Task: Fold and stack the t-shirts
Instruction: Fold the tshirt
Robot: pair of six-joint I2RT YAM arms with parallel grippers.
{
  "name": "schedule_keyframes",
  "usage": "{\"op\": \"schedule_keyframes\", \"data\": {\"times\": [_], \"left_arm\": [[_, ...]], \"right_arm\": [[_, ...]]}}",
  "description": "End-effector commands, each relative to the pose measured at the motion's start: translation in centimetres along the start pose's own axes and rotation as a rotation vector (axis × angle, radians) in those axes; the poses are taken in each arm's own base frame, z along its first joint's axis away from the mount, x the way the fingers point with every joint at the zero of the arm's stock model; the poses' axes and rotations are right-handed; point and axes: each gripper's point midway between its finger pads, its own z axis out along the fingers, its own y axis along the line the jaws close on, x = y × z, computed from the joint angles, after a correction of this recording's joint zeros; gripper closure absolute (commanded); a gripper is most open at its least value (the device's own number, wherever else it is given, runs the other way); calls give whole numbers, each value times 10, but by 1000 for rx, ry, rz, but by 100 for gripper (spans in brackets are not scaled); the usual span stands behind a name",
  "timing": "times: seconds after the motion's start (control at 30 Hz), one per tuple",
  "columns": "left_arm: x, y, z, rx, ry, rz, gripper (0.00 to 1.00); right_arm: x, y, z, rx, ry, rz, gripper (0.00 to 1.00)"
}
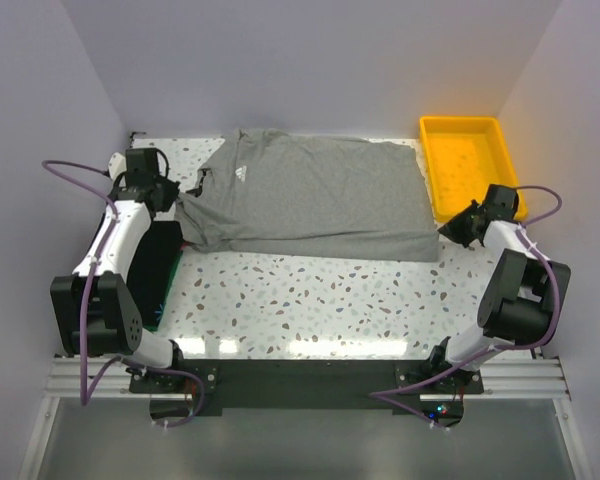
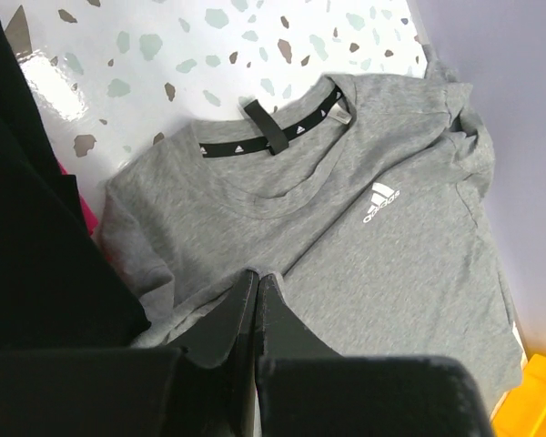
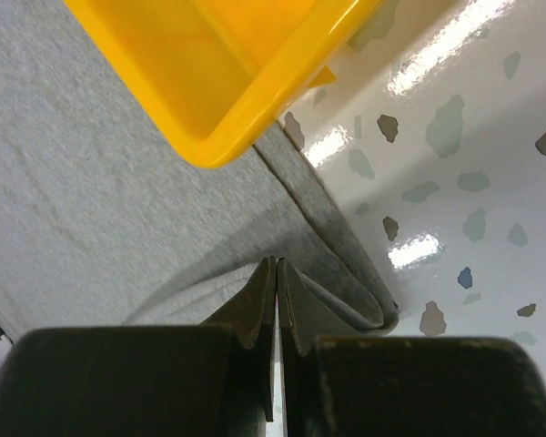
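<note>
Where the grey t-shirt point(image 1: 320, 195) lies spread across the far half of the table point(image 1: 310, 300), you see its collar point(image 2: 273, 137) at the left end and its hem at the right, reaching under the near left corner of the yellow tray point(image 1: 429, 170). The small white logo point(image 2: 379, 200) faces up on the chest, toward the far side. The shirt looks doubled over along its length, with a thick folded edge on the near side.

Your left gripper point(image 1: 172, 200) sits at the shirt's left end, by the sleeve. Its fingers are pressed tight together, with their tips well above the table, over the grey cloth, which bunches toward them. You cannot tell whether any fabric is caught between them.

Your right gripper point(image 1: 452, 228) is at the shirt's near right corner, just beside the tray. It is clenched as well, its tips resting over the folded hem. Again the pictures do not settle whether cloth is pinched.

Under your left arm, at the table's left edge, lies a black shirt point(image 1: 155, 265) with a thin green edge point(image 1: 167, 295) showing along its right side.
</note>
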Motion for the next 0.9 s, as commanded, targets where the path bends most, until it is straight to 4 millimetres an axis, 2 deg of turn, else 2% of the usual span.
{"op": "schedule_keyframes", "data": {"times": [0.0, 0.37, 0.87], "left_arm": [[-23, -24, -8, 60, -73, -17, 100], [-32, -25, -5, 56, -74, -40, 100], [-31, -30, -2, 79, -51, -51, 100]], "right_arm": [[-12, 8, -2, -40, -47, -3, 100], [-18, 22, -5, -100, -59, 3, 100], [-28, 36, -6, -146, -79, 12, 100]]}}
